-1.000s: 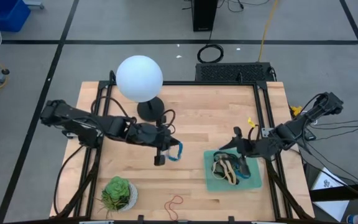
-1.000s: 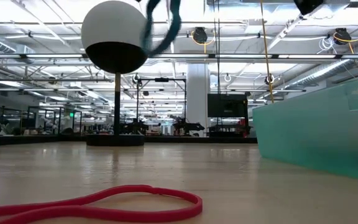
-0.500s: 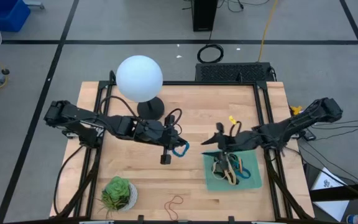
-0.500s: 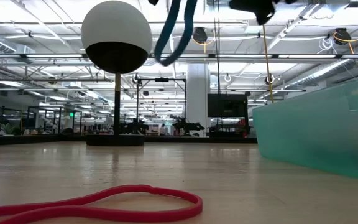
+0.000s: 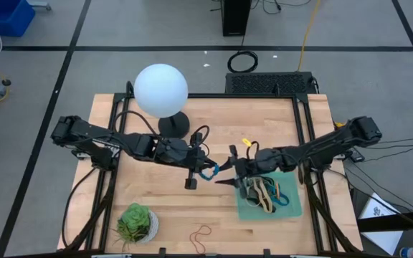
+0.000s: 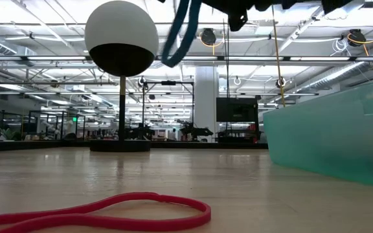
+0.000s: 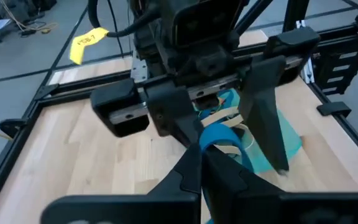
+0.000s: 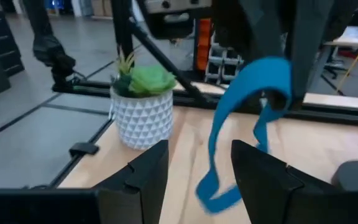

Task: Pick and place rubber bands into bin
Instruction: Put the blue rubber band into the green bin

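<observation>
**Blue band held up between two arms**

Near the middle of the high view, the left end effector (image 5: 201, 170) pinched a blue rubber band (image 5: 208, 173). The right end effector (image 5: 228, 170) was partly open beside it. The bin (image 5: 292, 208) sat lower right, holding rubber bands (image 5: 265, 193). A red band (image 5: 202, 233) lay on the table (image 5: 214, 129).

My overhead camera looks straight down, whole table (image 5: 214, 122) in frame centre. Low camera sits at tabletop height, faces level across wood into room, very near red band (image 6: 109, 210) at frame bottom. Wrist cameras close in, face each other; both share blue band (image 7: 219, 134) (image 8: 247, 106).
</observation>
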Tool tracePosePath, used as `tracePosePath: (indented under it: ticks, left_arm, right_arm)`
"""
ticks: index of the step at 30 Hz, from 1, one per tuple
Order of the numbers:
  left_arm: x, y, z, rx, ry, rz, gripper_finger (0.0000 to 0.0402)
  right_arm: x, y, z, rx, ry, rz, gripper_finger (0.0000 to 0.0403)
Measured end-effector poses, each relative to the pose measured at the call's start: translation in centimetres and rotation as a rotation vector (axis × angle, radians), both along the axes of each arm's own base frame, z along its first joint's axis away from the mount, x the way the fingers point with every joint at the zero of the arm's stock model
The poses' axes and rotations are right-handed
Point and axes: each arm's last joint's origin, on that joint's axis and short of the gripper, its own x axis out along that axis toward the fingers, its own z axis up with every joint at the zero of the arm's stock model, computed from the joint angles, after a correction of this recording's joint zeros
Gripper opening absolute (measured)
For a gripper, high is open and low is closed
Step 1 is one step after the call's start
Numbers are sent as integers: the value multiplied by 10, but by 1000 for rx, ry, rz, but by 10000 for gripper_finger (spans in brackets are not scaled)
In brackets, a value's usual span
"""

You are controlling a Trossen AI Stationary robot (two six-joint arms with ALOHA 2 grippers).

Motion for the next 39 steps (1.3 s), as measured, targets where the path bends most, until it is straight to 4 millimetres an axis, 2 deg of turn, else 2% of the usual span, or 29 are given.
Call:
tracePosePath:
  ticks: [4,11,15,23,39]
  left_arm:
    - [0,0,0,1,0,0,22]
    - [0,0,0,20,-1,-2,8]
    - [0,1,0,31,-2,12,25]
    - [0,1,0,34,-3,18,29]
    - [0,1,0,-4,-1,34,34]
  right_arm:
    - [5,-1,-3,-2,-22,-7,171]
    - [7,-2,-2,12,-48,-2,157]
    - [7,0,0,23,-64,42,119]
    - [7,-1,1,-25,-82,46,8]
    - [7,0,1,-26,-85,46,2]
